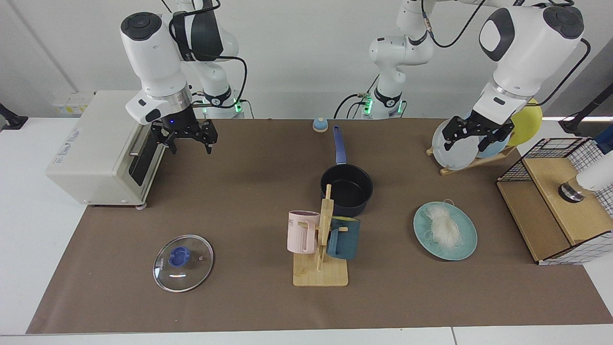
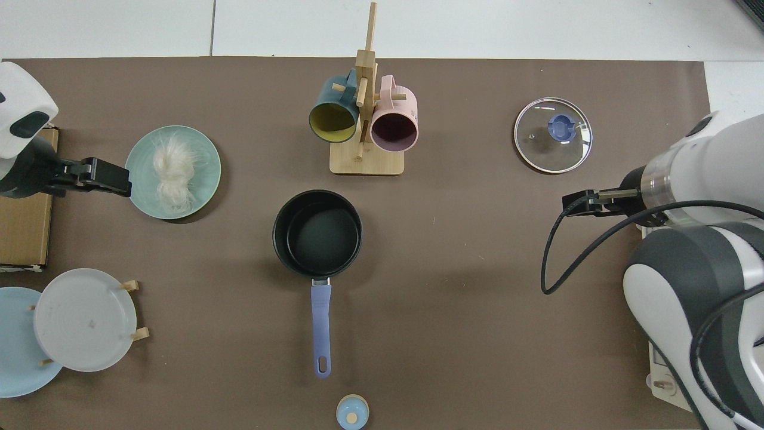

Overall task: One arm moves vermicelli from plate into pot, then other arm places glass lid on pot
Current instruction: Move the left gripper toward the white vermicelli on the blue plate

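Right gripper (image 1: 187, 138) hangs in the upper left of the facing view, fingers spread, nothing between them, in front of the toaster oven (image 1: 103, 148). Left gripper (image 1: 476, 134) sits upper right of that view, fingers apart and empty, just in front of the plate rack (image 1: 471, 160). Both are up off the surface.

Brown mat (image 1: 249, 297) covers most of the white table (image 1: 28, 215); plain white wall behind the arm bases. Wire-and-wood crate (image 1: 558, 206) sits at the right edge of the facing view.

Pot (image 1: 346, 189) is mid-frame, empty, blue handle pointing toward the arm bases. Wooden mug stand (image 1: 320, 268) is just in front of it with a pink mug (image 1: 301, 232) and a dark teal mug (image 1: 344, 238) hung on it.

Teal plate (image 1: 463, 242) lies right of centre in the facing view, well apart from the pot, with the vermicelli (image 1: 443, 226) piled on it. In the top view the left gripper (image 2: 101, 177) is just beside the plate (image 2: 206, 173) rim at frame left.

Glass lid (image 1: 183, 262) lies flat on the mat lower left in the facing view, knob up, well apart from the pot. Small blue knob-like object (image 1: 320, 125) sits at the far mat edge beyond the pot handle.
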